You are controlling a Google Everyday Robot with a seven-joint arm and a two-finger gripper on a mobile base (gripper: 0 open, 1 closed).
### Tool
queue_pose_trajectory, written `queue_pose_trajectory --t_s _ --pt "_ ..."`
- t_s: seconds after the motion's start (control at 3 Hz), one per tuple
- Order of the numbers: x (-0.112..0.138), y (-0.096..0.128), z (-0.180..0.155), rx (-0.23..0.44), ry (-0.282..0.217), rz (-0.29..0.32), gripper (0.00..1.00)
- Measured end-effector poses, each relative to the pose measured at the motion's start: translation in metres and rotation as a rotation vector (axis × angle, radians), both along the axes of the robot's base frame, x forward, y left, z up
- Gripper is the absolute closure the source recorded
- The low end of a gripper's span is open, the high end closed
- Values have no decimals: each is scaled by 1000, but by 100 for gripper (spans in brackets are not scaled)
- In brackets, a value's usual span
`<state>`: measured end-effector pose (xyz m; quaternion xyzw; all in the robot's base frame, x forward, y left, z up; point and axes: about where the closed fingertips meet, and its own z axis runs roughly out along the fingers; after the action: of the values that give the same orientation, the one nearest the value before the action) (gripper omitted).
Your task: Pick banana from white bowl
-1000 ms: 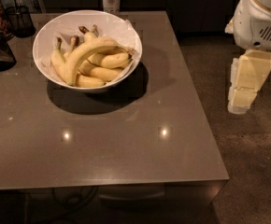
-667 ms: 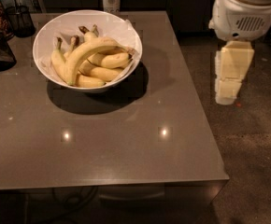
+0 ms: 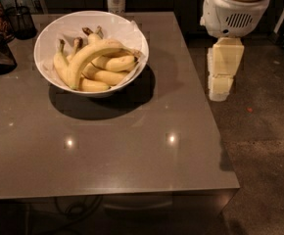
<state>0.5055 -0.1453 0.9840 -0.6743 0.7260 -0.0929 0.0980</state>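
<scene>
Finding 1, placement. The wide, glossy white bowl with flaring rim [image 3: 40, 39] stands on the grey-brown polished surface [image 3: 132, 155] and holds a heap of bananas. The long, strongly curved pale-yellow banana with the dark stem end [image 3: 90, 54] lies uppermost, arching across the shorter yellow bananas [image 3: 113, 62] beneath it. Its stem points toward the bowl's right wall. Being on top and unobstructed, it is judged the easiest fruit to take from above without disturbing the rest.

Finding 2, tool. The cream-coloured blocky tool [image 3: 220, 91] hangs below the white rounded arm housing [image 3: 232, 13], well to the right of the bowl, beyond the surface's right edge and over the floor. It is well apart from the bowl and holds nothing. Whether it is spread or pressed together cannot be told. Its position suggests an approach not yet completed; no grasp has begun.

Finding 3, change. Against both earlier views, the tool and housing have shifted steadily toward the bowl. The bowl, the bananas and the dark items to the bowl's left [image 3: 0, 53] show no displacement.
</scene>
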Motion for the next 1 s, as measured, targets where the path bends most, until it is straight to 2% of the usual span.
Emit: queue_pose_trajectory --t_s 0.33,0.67,1.0 --pt "16 29 4 37 -21 53 0" --pt "37 68 12 42 -30 136 0" --pt "77 129 13 36 -23 211 0"
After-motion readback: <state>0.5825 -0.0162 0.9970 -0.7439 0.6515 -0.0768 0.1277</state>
